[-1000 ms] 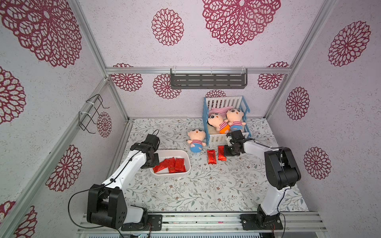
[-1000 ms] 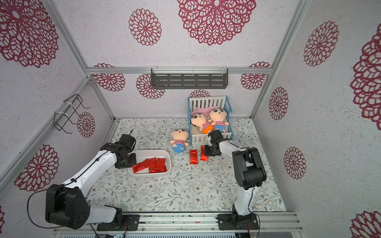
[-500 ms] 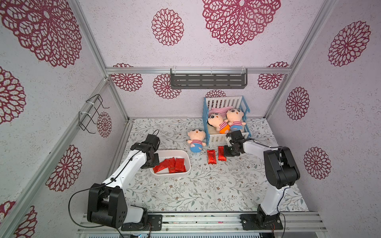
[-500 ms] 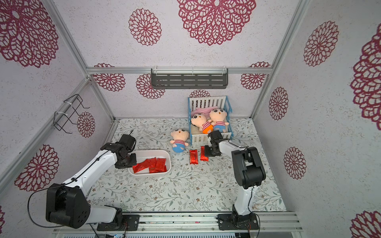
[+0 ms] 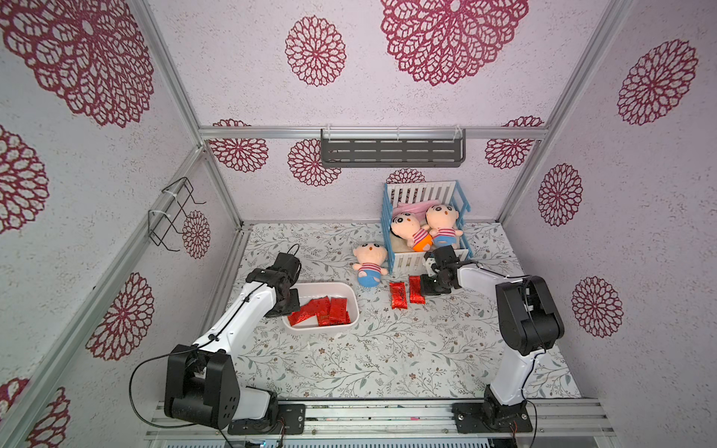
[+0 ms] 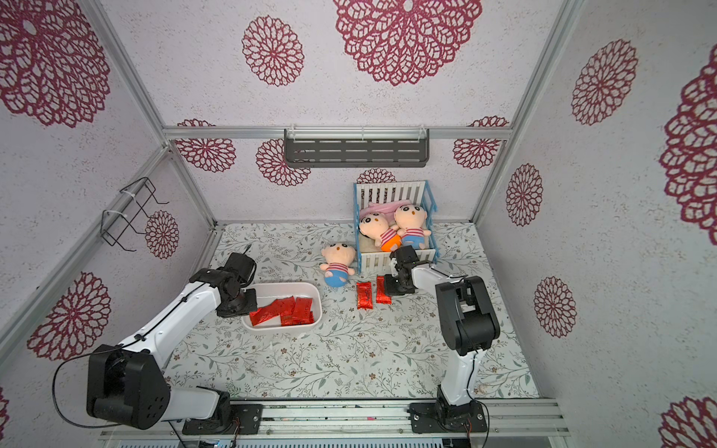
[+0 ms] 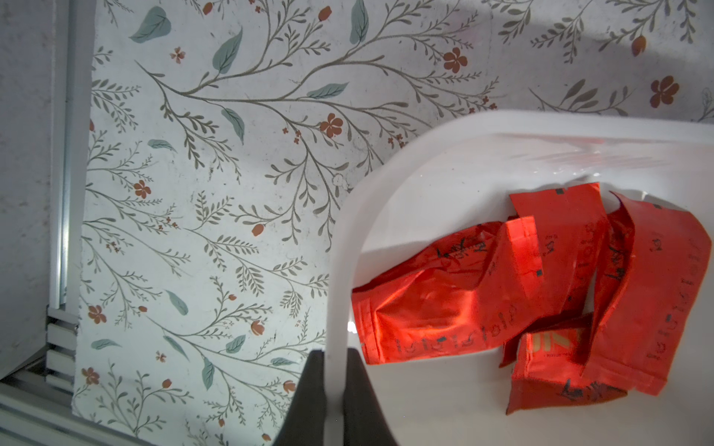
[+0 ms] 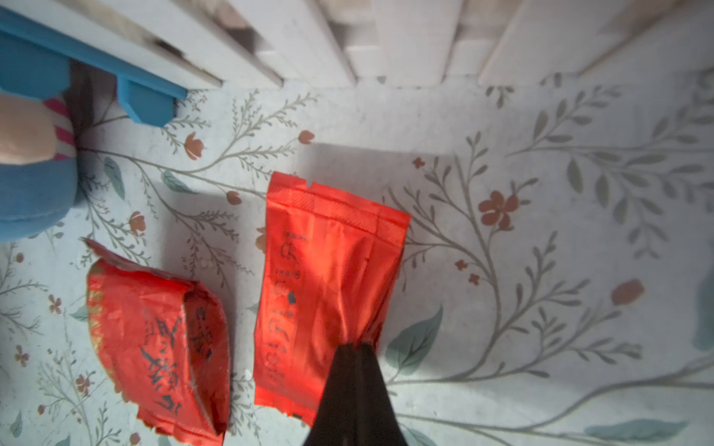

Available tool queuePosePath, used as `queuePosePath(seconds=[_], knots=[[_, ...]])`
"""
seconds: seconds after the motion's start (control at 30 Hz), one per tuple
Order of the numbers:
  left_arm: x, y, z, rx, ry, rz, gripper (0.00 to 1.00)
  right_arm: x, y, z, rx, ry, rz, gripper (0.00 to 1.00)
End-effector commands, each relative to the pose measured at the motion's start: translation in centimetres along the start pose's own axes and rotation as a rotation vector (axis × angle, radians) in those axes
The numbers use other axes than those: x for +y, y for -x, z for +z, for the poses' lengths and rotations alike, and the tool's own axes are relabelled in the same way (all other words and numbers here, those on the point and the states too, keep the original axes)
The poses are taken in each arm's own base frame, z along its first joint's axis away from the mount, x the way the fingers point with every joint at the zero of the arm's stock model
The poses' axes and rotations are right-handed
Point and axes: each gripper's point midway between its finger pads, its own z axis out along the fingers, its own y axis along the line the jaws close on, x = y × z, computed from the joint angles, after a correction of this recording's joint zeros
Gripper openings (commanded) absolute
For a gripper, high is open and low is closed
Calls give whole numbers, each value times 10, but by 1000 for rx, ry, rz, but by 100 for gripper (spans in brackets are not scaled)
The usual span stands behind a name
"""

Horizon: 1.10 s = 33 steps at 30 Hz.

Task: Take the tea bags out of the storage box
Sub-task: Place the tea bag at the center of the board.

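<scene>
The white storage box (image 5: 322, 285) (image 6: 288, 285) sits left of centre in both top views, with several red foil tea bags (image 5: 324, 310) (image 6: 288, 310) (image 7: 502, 293) heaped inside. My left gripper (image 5: 290, 305) (image 6: 250, 305) (image 7: 334, 353) is shut on the box's left rim (image 7: 345, 231), one finger inside and one outside. Two more tea bags lie side by side on the table right of the box. My right gripper (image 5: 423, 289) (image 6: 390, 289) (image 8: 355, 345) is shut on the edge of the right-hand one (image 5: 416, 289) (image 8: 328, 278). The other (image 5: 397, 294) (image 8: 154, 340) lies free.
A blue-and-white toy crib (image 5: 388, 217) with two dolls stands just behind my right gripper. A third doll (image 5: 368, 263) lies between the crib and the box. A grey shelf (image 5: 392, 149) hangs on the back wall and a wire rack (image 5: 174, 213) on the left wall.
</scene>
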Motion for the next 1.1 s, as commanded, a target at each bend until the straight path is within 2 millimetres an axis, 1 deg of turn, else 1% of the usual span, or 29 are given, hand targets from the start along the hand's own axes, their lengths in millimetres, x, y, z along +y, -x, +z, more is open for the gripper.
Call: queuePosePath(seconds=[0.0, 0.13, 0.2, 0.37, 0.53, 0.63, 0.7, 0.77, 0.8, 0.83, 0.9, 0.97, 1.07], knots=[[-2, 1, 0, -2, 9, 15, 0, 5, 4, -7, -3, 0, -37, 0], [-1, 1, -1, -5, 10, 12, 0, 6, 1, -7, 13, -14, -47, 0], [-2, 1, -2, -9, 8, 12, 0, 6, 0, -9, 13, -23, -50, 2], [-2, 2, -2, -10, 9, 13, 0, 10, 4, -18, -4, -18, -53, 11], [-2, 2, -2, -12, 10, 14, 0, 12, 12, -29, -35, -21, -49, 26], [-1, 2, -2, -11, 12, 11, 0, 15, 18, -39, -67, -18, -47, 30], [-1, 1, -2, -11, 14, 13, 0, 18, 26, -52, -105, -16, -45, 31], [-1, 2, -2, -13, 13, 12, 0, 28, 35, -68, -156, 13, -47, 31], [-1, 2, -3, -14, 13, 12, 0, 36, 38, -75, -181, 39, -55, 31], [-1, 3, -3, -16, 13, 10, 0, 52, 41, -82, -208, 88, -79, 31], [-1, 3, -3, -18, 12, 10, 0, 95, 41, -93, -239, 208, -138, 31], [-1, 3, -3, -18, 12, 10, 0, 150, 33, -97, -243, 332, -215, 32], [-1, 3, -3, -19, 14, 11, 0, 221, 17, -92, -222, 499, -279, 34]])
